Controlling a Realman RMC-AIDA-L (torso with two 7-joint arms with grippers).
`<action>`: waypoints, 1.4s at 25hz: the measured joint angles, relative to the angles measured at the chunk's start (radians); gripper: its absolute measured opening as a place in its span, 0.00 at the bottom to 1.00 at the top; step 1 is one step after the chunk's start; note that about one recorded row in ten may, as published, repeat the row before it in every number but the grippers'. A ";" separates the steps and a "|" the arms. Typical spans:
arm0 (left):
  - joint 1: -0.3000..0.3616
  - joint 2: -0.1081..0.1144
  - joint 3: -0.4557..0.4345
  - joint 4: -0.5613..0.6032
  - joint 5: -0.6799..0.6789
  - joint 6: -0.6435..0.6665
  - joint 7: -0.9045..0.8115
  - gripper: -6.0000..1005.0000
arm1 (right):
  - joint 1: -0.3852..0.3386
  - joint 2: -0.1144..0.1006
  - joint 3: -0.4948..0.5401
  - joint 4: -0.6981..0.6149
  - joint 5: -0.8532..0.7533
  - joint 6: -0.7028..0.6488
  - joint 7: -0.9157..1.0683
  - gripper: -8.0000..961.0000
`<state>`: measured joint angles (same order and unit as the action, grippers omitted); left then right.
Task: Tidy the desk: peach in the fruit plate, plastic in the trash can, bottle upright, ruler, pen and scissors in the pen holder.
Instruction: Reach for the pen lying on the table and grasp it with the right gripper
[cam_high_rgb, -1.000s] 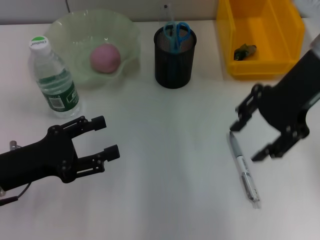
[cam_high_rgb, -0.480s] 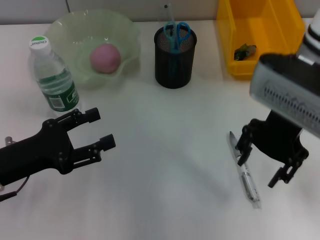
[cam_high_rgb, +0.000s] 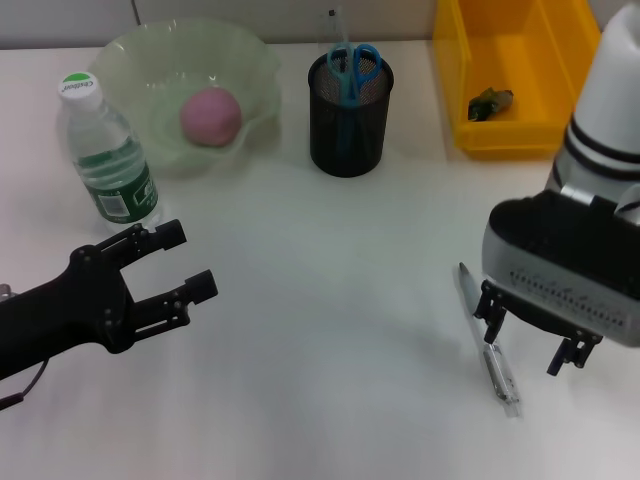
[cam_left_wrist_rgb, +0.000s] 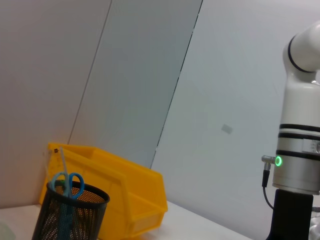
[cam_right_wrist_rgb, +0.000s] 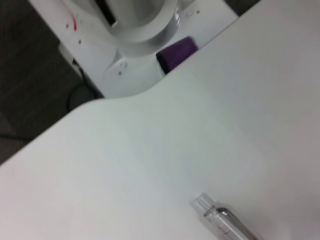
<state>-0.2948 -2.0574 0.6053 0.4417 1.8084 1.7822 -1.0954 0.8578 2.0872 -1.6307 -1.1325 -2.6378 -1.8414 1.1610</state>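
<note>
Pen (cam_high_rgb: 489, 341) flat on desk | right gripper (cam_high_rgb: 532, 333) open, one finger above it | left gripper (cam_high_rgb: 180, 261) open, near bottle (cam_high_rgb: 105, 155)

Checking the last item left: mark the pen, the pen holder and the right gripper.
pen (cam_high_rgb: 499, 373), head view, clear barrel.
pen holder (cam_high_rgb: 346, 135), head view, mesh wall.
right gripper (cam_high_rgb: 532, 334), head view, between fingertips.

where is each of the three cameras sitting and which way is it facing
Head view: above, facing down at the desk; shows left gripper open, right gripper open above and to the right of the pen.
Left wrist view: low, facing across the desk at pen holder and yellow bin; the right arm shows.
Right wrist view: facing down at the desk edge and pen; robot base shows.
Shared: pen; pen holder.
</note>
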 joint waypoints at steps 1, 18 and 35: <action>0.002 0.000 -0.002 0.000 0.000 0.000 0.001 0.83 | -0.001 0.000 -0.015 -0.001 -0.002 0.011 0.000 0.67; 0.013 0.000 -0.002 0.000 0.000 -0.001 0.006 0.83 | -0.017 0.005 -0.179 0.012 -0.010 0.154 0.042 0.50; 0.028 0.004 -0.002 0.000 0.000 0.008 0.001 0.83 | -0.026 0.005 -0.236 0.018 0.010 0.235 0.073 0.33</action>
<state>-0.2668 -2.0537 0.6029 0.4418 1.8085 1.7898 -1.0944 0.8318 2.0924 -1.8665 -1.1143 -2.6276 -1.6066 1.2343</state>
